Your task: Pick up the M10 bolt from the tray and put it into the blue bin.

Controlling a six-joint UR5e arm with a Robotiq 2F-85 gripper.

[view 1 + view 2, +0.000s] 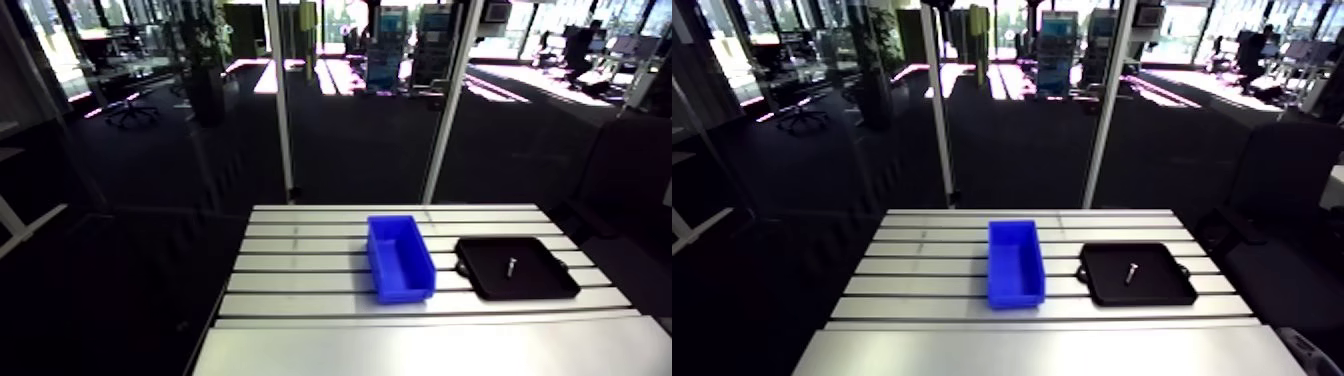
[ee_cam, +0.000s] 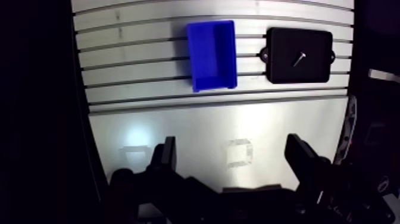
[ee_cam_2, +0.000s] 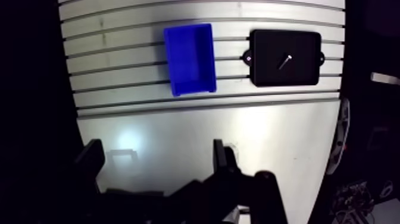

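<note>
A small silver bolt (image 2: 299,58) lies alone in the black tray (image 2: 286,68) on the slotted table; it also shows as a pale speck, the bolt (image 1: 510,266), in the arm view. The blue bin (image 2: 212,46) stands empty beside the tray, a short gap between them. My gripper (image 2: 232,156) hangs high over the smooth near part of the table, well short of both. Its two dark fingers (image 2: 164,156) stand wide apart with nothing between them. In the arm view the gripper does not show.
The slotted aluminium table (image 1: 300,270) carries only the bin (image 1: 398,258) and the tray (image 1: 540,290). A smooth plate (image 2: 196,137) covers its near part. The table edges drop off to dark floor on both sides.
</note>
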